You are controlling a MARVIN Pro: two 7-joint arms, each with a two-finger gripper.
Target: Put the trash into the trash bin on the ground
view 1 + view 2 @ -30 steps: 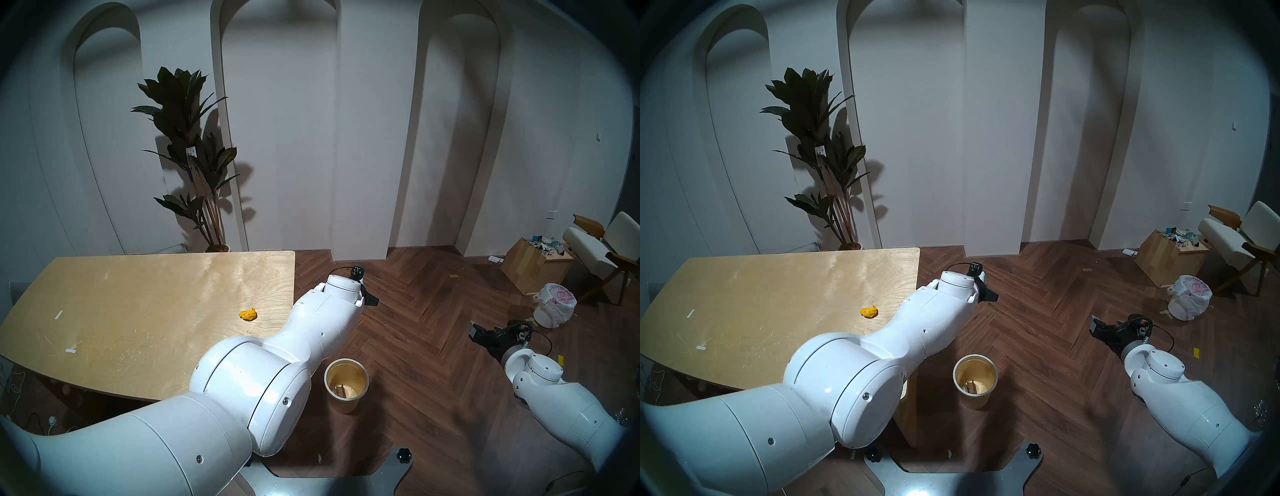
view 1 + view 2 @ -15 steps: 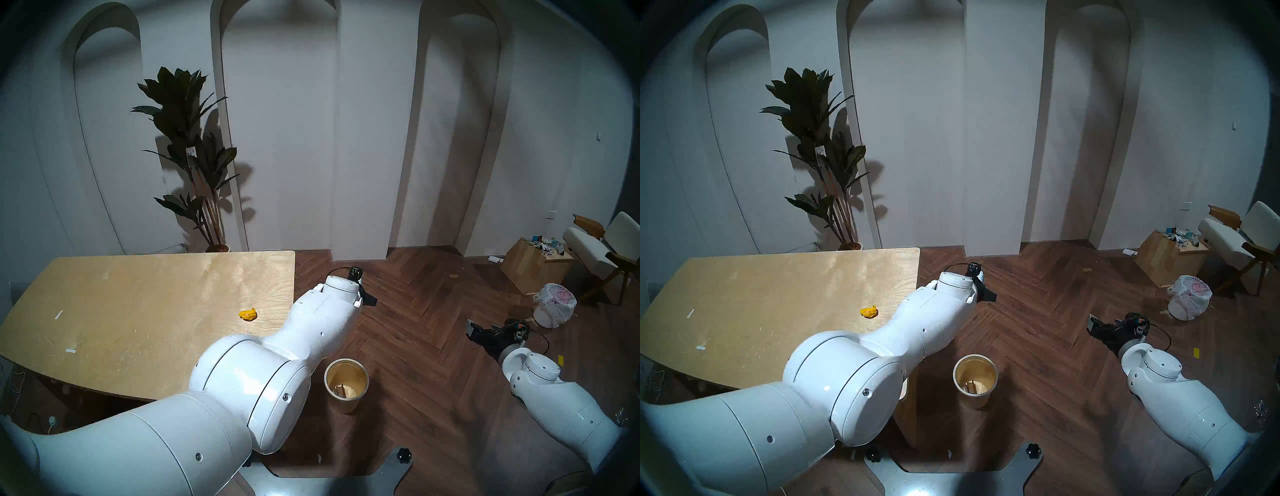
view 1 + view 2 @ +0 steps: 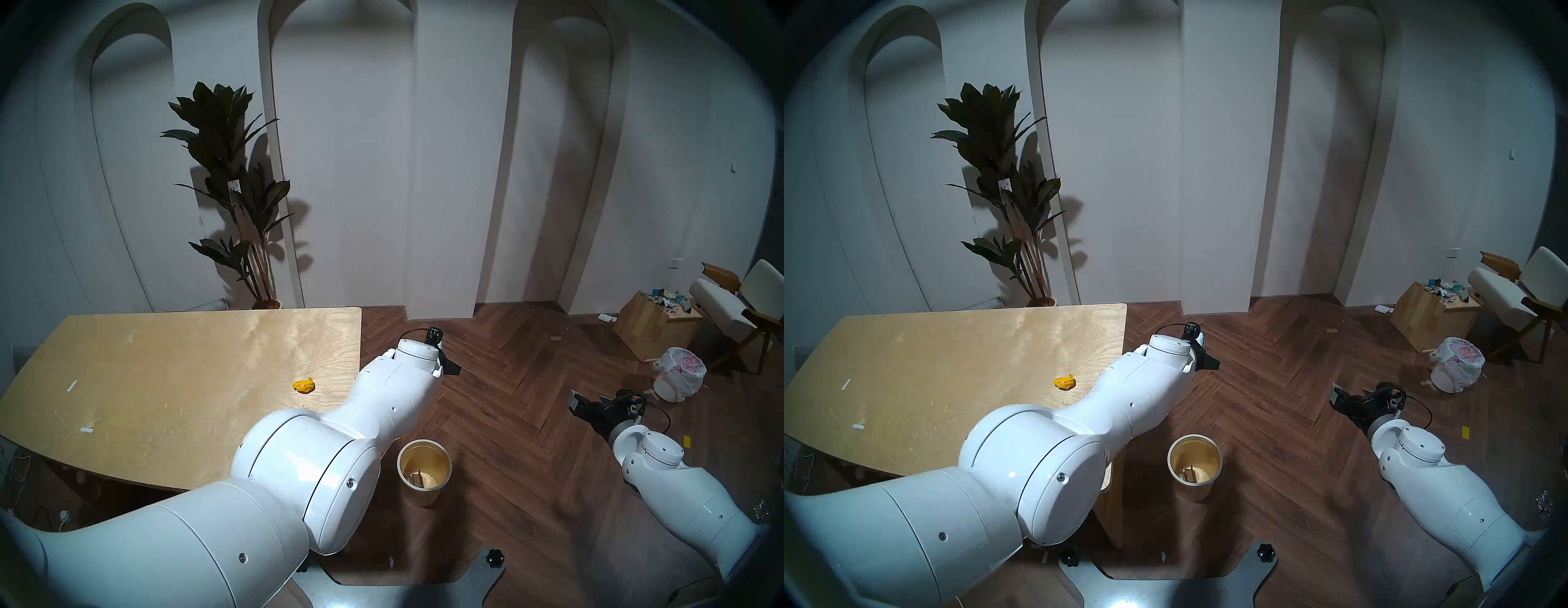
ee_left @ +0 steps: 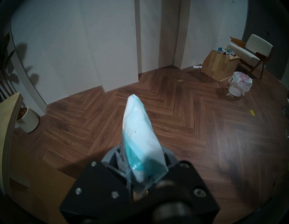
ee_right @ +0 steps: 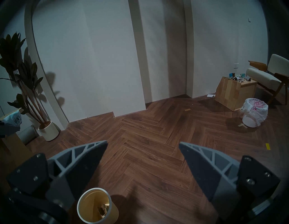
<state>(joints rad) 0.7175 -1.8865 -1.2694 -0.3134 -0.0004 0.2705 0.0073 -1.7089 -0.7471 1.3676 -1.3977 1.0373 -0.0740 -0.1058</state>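
Note:
My left gripper (image 4: pixel 140 158) is shut on a teal-and-white plastic wrapper (image 4: pixel 139 133) that sticks out past the fingers. In the head view the left gripper (image 3: pixel 450 367) hangs over the floor just off the table's right edge, farther out than the trash bin (image 3: pixel 424 497). The bin is a short cream cylinder standing on the floor, with a brownish scrap at its bottom. A yellow paper lump (image 3: pixel 303 385) lies on the table near its right edge. My right gripper (image 5: pixel 143 145) is open and empty, over the floor to the right of the bin (image 5: pixel 93 190).
The wooden table (image 3: pixel 169 361) fills the left. A potted plant (image 3: pixel 237 191) stands behind it by the wall. At the far right are a wooden box (image 3: pixel 649 331) full of scraps, a white bin with a red-printed bag (image 3: pixel 679 375) and a chair (image 3: pixel 738 297).
The right arm has drifted a little to the left, its gripper still open. The left arm, still holding the wrapper, has hardly moved.

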